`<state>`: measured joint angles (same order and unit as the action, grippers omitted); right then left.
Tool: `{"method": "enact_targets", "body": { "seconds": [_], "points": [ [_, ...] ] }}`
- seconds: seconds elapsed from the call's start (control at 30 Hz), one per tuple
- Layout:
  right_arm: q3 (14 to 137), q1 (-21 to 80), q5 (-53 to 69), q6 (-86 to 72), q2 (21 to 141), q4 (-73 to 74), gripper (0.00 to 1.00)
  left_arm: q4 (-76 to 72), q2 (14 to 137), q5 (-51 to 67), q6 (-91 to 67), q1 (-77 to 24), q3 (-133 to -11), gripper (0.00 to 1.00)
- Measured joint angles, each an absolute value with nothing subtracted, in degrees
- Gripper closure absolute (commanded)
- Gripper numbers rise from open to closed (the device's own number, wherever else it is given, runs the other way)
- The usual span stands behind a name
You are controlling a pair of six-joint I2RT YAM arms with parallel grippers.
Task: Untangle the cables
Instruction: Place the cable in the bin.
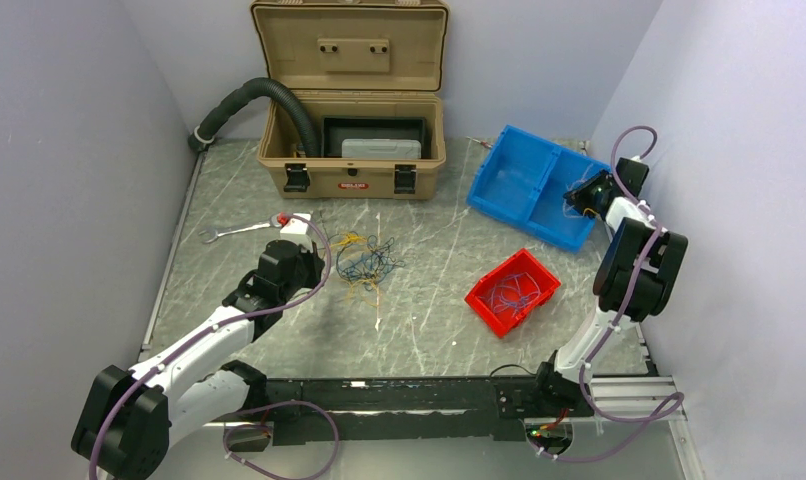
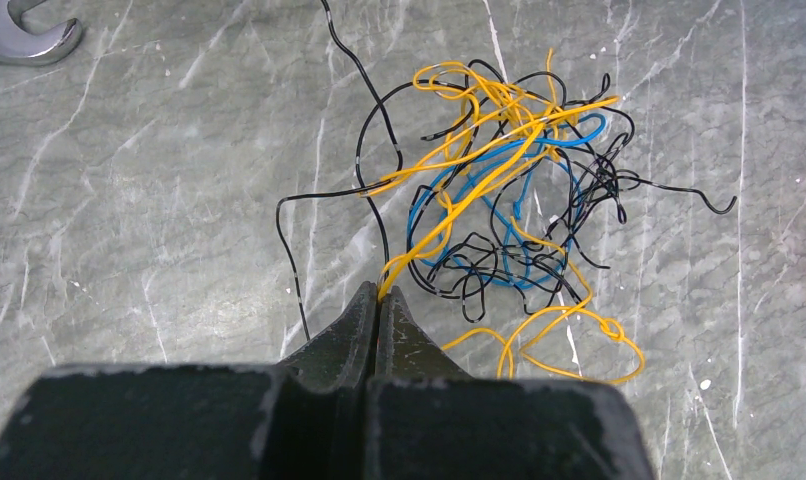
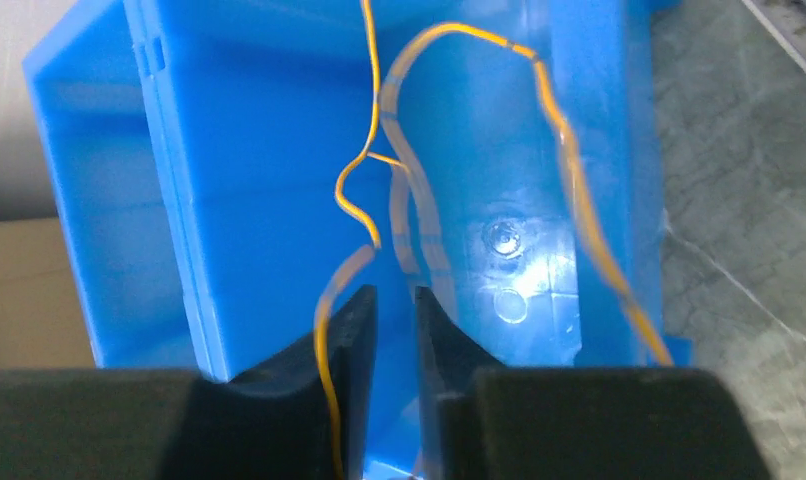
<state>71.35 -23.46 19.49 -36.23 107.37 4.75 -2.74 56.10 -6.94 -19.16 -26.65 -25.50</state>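
The cables (image 1: pixel 367 262) lie in a loose tangle of blue, yellow-orange and black wires (image 2: pixel 509 200) on the marble table, left of centre. My left gripper (image 2: pixel 381 293) is shut on a yellow-orange wire at the tangle's near edge; it sits just left of the tangle (image 1: pixel 319 262). My right gripper (image 3: pixel 394 292) hangs over the blue bin (image 3: pixel 259 150) at the far right (image 1: pixel 582 195), jaws slightly apart with nothing between them. Blurred yellow-orange wires (image 3: pixel 569 150) dangle in front of it. One strand runs down the outside of its left finger (image 3: pixel 351 350).
A red bin (image 1: pixel 484 315) holding blue wires stands right of centre. The blue two-part bin (image 1: pixel 514 180) is behind it. An open tan toolbox (image 1: pixel 351 160) with a black corrugated hose (image 1: pixel 249 95) sits at the back. A wrench (image 1: pixel 234 232) lies at the left.
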Motion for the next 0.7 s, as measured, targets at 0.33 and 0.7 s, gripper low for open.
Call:
{"method": "enact_targets", "body": {
  "seconds": [0.33,0.7],
  "points": [
    [75.11,-21.96,10.22,-36.18,105.36,11.64,0.34,-2.74,56.1,-6.94,-19.16,-26.65,-25.5,1.0],
    [83.4,-17.15,4.43,-32.36,100.44,19.4,0.3,-2.74,56.1,-6.94,-19.16,-26.65,-25.5,1.0]
  ]
}}
